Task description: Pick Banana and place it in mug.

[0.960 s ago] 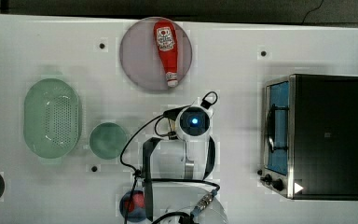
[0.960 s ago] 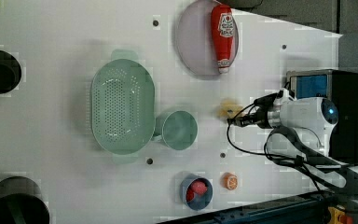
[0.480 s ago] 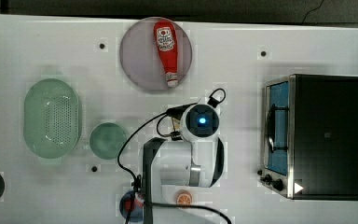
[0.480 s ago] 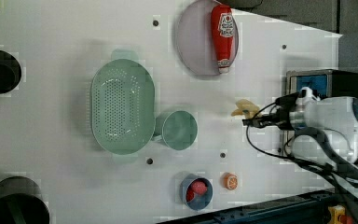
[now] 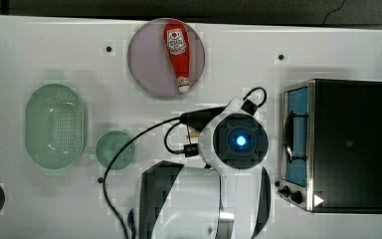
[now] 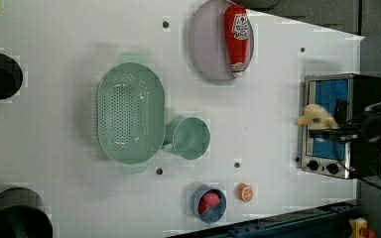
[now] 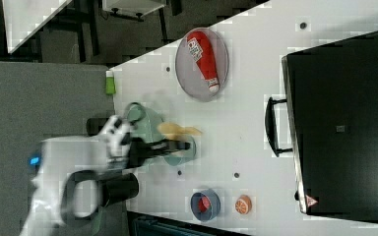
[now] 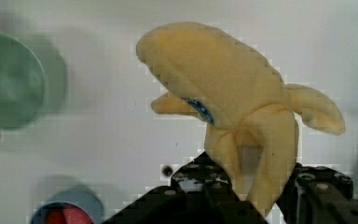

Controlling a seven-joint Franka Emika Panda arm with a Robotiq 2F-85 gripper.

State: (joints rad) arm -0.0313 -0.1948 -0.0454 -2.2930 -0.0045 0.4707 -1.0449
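The gripper [image 8: 247, 196] is clamped on one banana [image 8: 233, 98], held above the table [image 6: 54, 188] apart from the one mug [image 6: 191, 139]. Also there: one basket [image 6: 129, 114], one ketchup bottle [image 6: 237, 37], one orange slice [image 6: 244, 192].

A robot lab set up as a mock kitchen; a white counter [image 6: 54, 148] with bolt holes carries a toaster oven [image 6: 335, 124], a ketchup bottle [image 6: 237, 37] on a plate [image 6: 206, 47], a green basket [image 6: 129, 111]; grey partition [image 7: 39, 98] beside it.
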